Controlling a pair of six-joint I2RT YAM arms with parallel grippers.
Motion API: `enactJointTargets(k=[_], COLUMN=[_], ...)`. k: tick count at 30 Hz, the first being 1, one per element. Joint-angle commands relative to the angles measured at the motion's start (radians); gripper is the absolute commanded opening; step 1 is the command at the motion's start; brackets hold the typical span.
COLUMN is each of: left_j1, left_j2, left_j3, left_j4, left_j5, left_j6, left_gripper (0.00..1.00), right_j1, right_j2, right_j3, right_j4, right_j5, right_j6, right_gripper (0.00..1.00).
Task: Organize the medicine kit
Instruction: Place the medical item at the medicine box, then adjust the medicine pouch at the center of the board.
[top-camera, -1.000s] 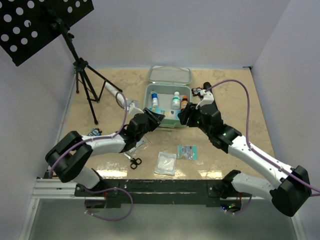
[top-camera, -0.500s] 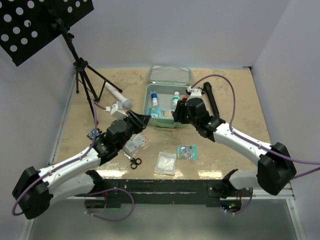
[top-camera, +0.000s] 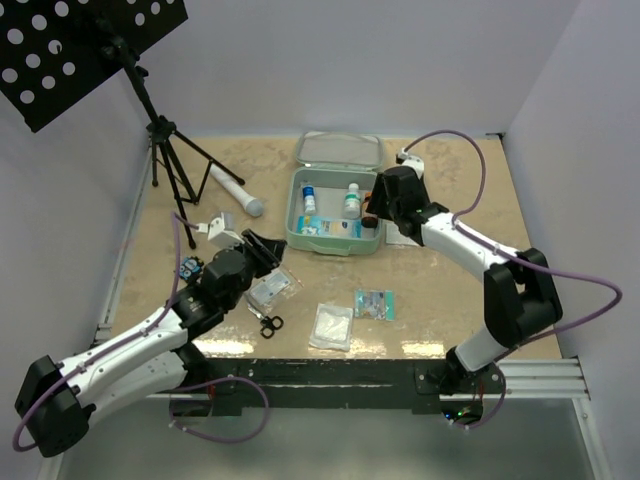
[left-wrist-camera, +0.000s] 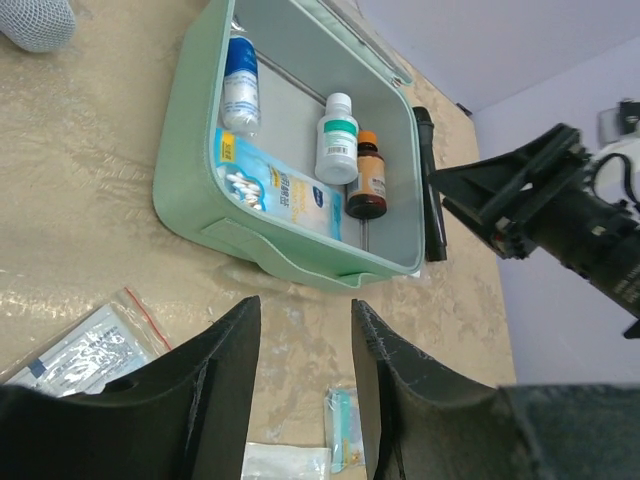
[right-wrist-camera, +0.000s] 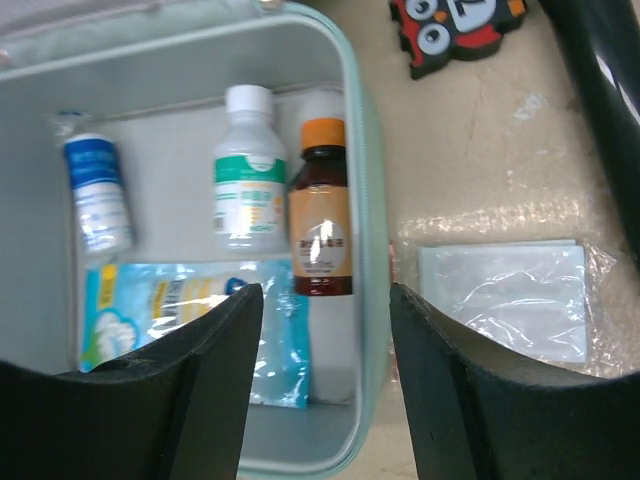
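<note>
Both spread, empty: left gripper (left-wrist-camera: 305, 310), right gripper (right-wrist-camera: 325, 292) | clear packet (right-wrist-camera: 500, 300) at medicine kit's (top-camera: 335, 249) 3 o'clock | advice: centre right gripper over it, avoid rim.

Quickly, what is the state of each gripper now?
Left gripper: open, holding nothing.
Right gripper: open, holding nothing.

Open medicine kit (top-camera: 335, 246) at centre of table (top-camera: 450, 290), bottles (top-camera: 351, 203) inside, lid (top-camera: 340, 150) folded back. Right gripper (top-camera: 371, 214) at the kit's right edge. Left gripper (top-camera: 265, 247) left of the kit, beside a clear packet (top-camera: 272, 290); scissors (top-camera: 270, 324) nearer the bases.
</note>
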Motion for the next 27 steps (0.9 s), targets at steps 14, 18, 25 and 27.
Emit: enactJointTargets(k=[14,18,25,27], left_j1=[0.001,0.001,0.001,0.001], left_j2=[-0.109,-0.121,-0.096,-0.077], left_j3=[-0.089,-0.092,-0.094,-0.095], left_j4=[-0.032,-0.045,-0.033,-0.021], left_j5=[-0.008,-0.029,-0.032,-0.026], left_j6=[-0.031,-0.031,-0.031,-0.031], left_gripper=[0.45,0.45,0.45,0.45], right_j1=[-0.036,-0.036,-0.036,-0.036], right_j2=[0.147,0.146,0.118,0.103], right_j3=[0.067,0.039,-0.013,-0.037], right_j4=[0.026,0.029,0.044,0.051], right_j5=[-0.049,-0.029,-0.097,-0.115], right_j6=[0.036,0.035,0.059,0.065], right_gripper=[0.43,0.39,0.17,0.12])
